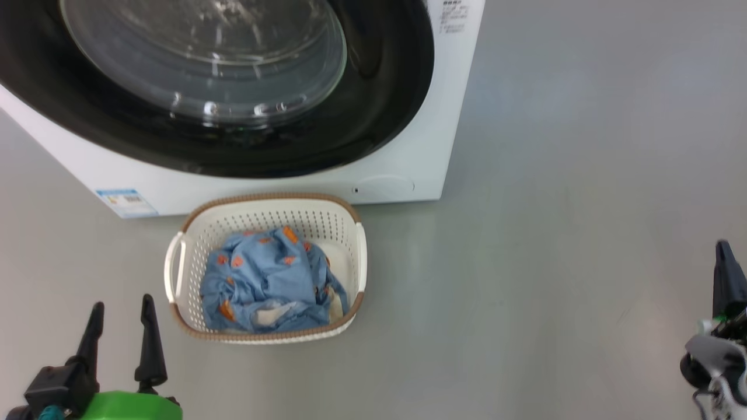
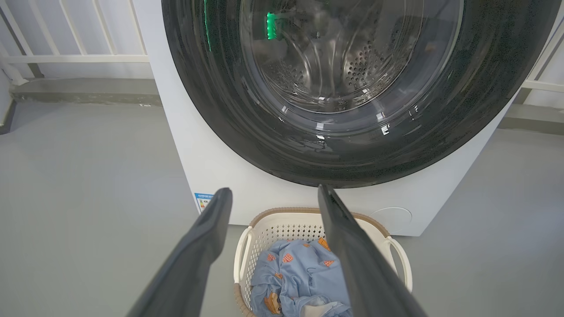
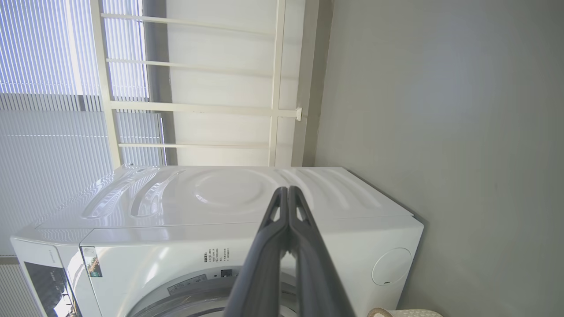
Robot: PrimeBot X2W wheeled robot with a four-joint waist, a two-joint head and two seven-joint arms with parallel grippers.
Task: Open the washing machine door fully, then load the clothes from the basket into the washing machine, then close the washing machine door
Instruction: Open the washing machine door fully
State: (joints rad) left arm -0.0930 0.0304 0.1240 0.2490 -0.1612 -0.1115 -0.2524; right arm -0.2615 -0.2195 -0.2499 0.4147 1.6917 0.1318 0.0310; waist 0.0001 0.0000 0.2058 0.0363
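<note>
the basket (image 1: 352,224) holds the clothes (image 1: 265,280).

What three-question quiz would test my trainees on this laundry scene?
1. True or false: the washing machine door is ajar.
2. The right gripper is: A open, B shut with nothing in it, C shut on fabric.
3. Fill in: the clothes lie in the ____.

Key: 1 true; 2 B; 3 basket.
</note>
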